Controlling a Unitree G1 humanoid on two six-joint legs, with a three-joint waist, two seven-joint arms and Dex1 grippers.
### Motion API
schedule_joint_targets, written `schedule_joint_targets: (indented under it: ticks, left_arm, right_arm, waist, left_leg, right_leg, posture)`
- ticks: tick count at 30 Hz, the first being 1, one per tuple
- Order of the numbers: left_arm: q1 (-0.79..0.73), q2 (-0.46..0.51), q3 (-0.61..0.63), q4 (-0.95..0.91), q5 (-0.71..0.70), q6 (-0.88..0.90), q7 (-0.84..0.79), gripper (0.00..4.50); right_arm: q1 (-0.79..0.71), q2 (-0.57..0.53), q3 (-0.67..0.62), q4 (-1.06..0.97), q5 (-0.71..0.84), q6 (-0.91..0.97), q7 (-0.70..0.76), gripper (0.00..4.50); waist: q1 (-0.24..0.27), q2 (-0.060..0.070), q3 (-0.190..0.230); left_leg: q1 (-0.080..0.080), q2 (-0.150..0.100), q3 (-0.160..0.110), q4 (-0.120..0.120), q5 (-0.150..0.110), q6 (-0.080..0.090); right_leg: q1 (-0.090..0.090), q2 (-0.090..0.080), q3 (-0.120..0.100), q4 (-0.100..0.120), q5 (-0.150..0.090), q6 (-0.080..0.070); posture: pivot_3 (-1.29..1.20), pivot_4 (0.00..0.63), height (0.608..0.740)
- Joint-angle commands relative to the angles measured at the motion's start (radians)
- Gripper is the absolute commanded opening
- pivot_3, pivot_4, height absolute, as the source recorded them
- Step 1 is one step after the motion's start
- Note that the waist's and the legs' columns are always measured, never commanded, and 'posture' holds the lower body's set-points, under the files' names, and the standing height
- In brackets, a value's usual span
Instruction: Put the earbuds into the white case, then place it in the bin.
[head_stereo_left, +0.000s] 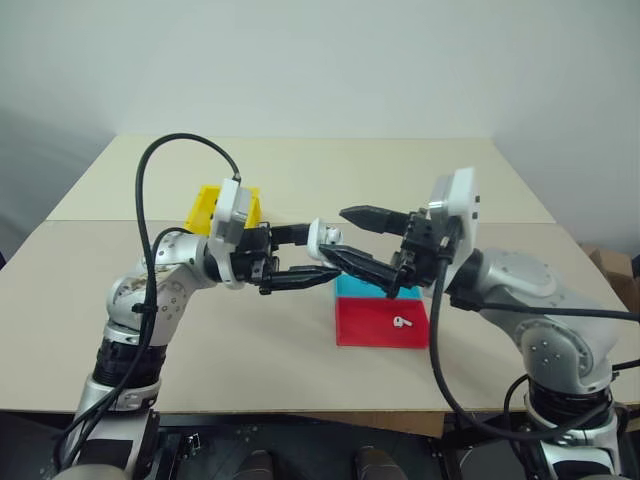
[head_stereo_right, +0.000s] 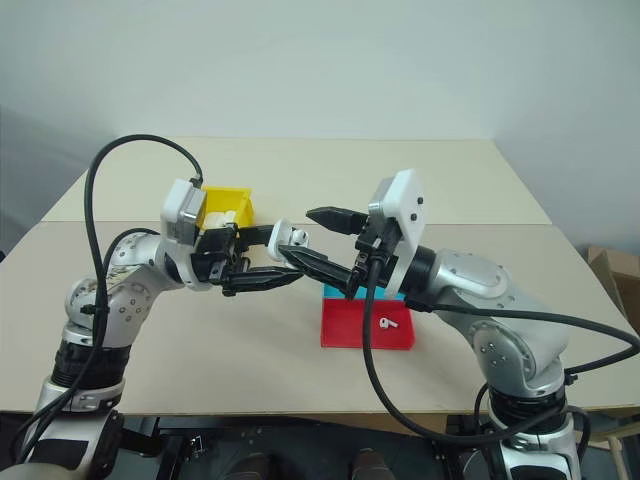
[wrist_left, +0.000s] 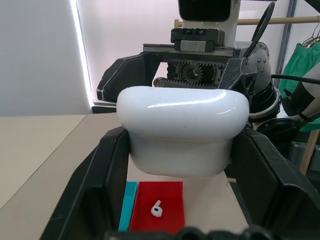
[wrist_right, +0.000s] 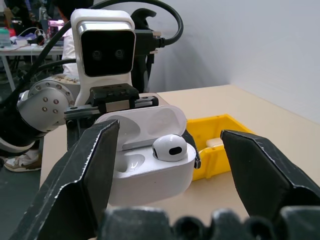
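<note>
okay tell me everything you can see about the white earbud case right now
The white case is a small, glossy, rounded plastic box with a hinged lid, which stands open. One earbud sits in one socket; the socket beside it is empty. The left gripper holds the case in the air between its two black fingers, above the table and near the red and blue tray. The right gripper faces it with jaws wide apart, not touching it.

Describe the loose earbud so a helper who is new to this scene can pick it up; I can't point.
On the beige table, find the flat red-and-blue tray in front of the robot, below its two grippers. The loose earbud lies on the tray's red part, near its right edge. It is small, glossy, white and stemmed; the other earbud sits in the open white case.
</note>
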Motion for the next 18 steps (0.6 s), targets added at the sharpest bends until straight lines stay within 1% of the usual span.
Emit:
schedule_joint_targets:
  ticks: [1,3,6,8,11,17,18]
  left_arm:
    - [-0.030,-0.010,-0.012,0.033,0.034,-0.042,-0.003,2.77]
    - [-0.036,-0.020,-0.018,0.050,0.041,-0.051,-0.010,2.77]
    - [-0.042,-0.029,-0.019,0.059,0.044,-0.058,-0.013,2.77]
    - [-0.043,-0.030,-0.018,0.058,0.046,-0.061,-0.011,2.77]
    - [-0.036,-0.020,-0.005,0.050,0.038,-0.060,-0.016,2.77]
    - [-0.014,0.019,0.032,0.032,0.026,-0.058,-0.018,2.77]
    - [-0.009,0.028,0.042,0.027,0.022,-0.054,-0.018,2.77]
  right_arm:
    - [-0.062,-0.062,-0.092,0.021,0.070,0.000,0.043,3.45]
    - [-0.086,-0.092,-0.099,0.040,0.085,-0.002,0.065,2.93]
    - [-0.112,-0.133,-0.092,0.064,0.087,-0.003,0.096,1.85]
    - [-0.112,-0.151,-0.082,0.079,0.072,-0.016,0.122,1.03]
    - [-0.110,-0.170,-0.062,0.129,0.026,-0.048,0.162,0.02]
    - [-0.141,-0.237,0.021,0.295,-0.147,-0.152,0.281,0.02]
    - [-0.151,-0.260,0.070,0.344,-0.222,-0.200,0.311,0.21]
  waist:
    - [0.000,0.000,0.000]
    - [0.001,0.000,0.000]
    - [-0.001,0.000,0.000]
    - [-0.001,0.000,0.000]
    - [-0.001,0.000,0.000]
    - [-0.001,0.000,0.000]
    - [0.000,0.000,0.000]
  left_leg:
    - [0.000,0.000,0.000,0.000,0.000,0.000]
    - [0.000,0.000,0.000,0.000,0.000,0.000]
    - [0.000,0.000,0.000,0.000,0.000,0.000]
    - [-0.001,0.000,0.000,0.000,0.000,0.000]
    - [-0.001,0.000,0.000,0.000,0.000,0.000]
    - [-0.001,0.000,0.000,0.000,0.000,0.000]
    - [-0.001,0.000,0.000,0.000,0.000,0.000]
  right_leg:
    - [0.000,0.000,0.000,0.000,0.000,0.000]
    - [0.000,0.000,0.000,0.000,0.000,0.000]
    - [0.000,0.000,0.000,-0.001,0.000,0.000]
    - [-0.001,0.000,0.000,-0.001,0.000,0.000]
    - [-0.001,0.000,0.000,-0.001,0.000,0.000]
    - [-0.001,0.000,0.000,-0.001,0.000,0.000]
    - [-0.001,0.000,0.000,-0.001,0.000,0.000]
  posture:
    - [0.00,0.150,0.740]
    - [0.00,0.150,0.740]
    - [0.00,0.150,0.740]
    - [0.00,0.150,0.740]
    - [0.00,0.150,0.740]
    - [0.00,0.150,0.740]
    - [0.00,0.150,0.740]
